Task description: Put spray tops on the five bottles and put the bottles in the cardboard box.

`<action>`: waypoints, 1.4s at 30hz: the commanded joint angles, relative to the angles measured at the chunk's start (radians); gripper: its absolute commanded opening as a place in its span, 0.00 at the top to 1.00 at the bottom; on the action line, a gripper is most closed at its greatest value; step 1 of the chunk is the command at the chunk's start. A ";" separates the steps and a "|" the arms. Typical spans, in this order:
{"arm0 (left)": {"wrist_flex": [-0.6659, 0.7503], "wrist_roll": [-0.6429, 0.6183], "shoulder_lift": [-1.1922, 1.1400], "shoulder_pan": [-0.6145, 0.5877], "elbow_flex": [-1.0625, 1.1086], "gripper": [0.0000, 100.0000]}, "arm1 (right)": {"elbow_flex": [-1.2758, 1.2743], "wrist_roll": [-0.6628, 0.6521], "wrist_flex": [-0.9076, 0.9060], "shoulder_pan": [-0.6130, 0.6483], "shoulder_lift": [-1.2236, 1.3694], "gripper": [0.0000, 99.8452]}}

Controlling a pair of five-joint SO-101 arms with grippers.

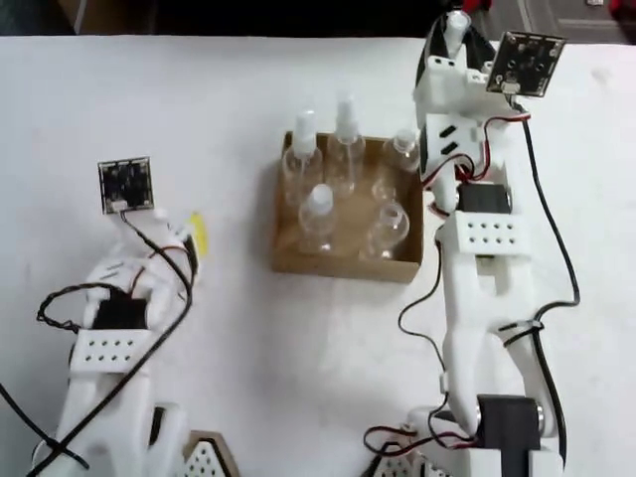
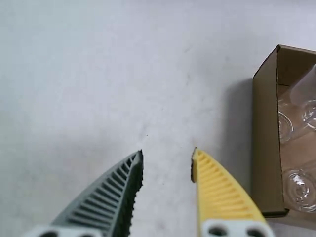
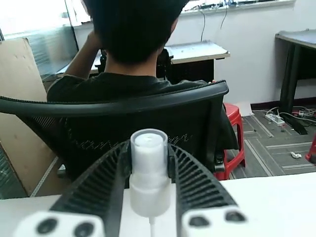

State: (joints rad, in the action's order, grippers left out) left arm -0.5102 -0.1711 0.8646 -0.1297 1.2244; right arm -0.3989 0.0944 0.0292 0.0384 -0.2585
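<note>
at the left of the white table [image 1: 229, 99], the left gripper [image 1: 189, 237] sits low over bare tabletop, near the box but not touching it. its grey and yellow fingers [image 2: 217, 192] are spread moderately, tips apart, with nothing between them. in the middle sits the cardboard box [image 1: 343, 266], open at the top, with all five bottles standing upright inside. three already wear white caps: the back-left bottle [image 1: 301, 159], the back-middle bottle [image 1: 345, 149] and the front-left bottle [image 1: 318, 217]. the back-right bottle [image 1: 400, 159] and the front-right bottle [image 1: 386, 227] appear bare at the neck. to the right of the box the right arm stretches away over the table, and the right gripper [image 1: 455, 35] is raised near the far edge, beyond the box's back-right corner. its dark ribbed fingers [image 3: 197, 177] are closed snugly on either side of a white spray top [image 3: 148, 170], which stands upright between them with its thin tube hanging below.
</note>
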 commanded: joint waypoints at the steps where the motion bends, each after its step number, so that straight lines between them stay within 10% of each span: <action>1: 0.017 0.009 0.016 0.007 -0.014 0.85 | 0.011 -0.002 0.028 -0.005 0.010 0.98; 42: 0.015 0.009 0.016 0.007 -0.014 0.85 | -0.344 -0.002 0.030 0.065 0.015 0.98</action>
State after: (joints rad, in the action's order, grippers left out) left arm -0.5102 -0.1711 0.8646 -0.1297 1.2244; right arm -0.7396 0.0959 0.0414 0.0982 -0.2417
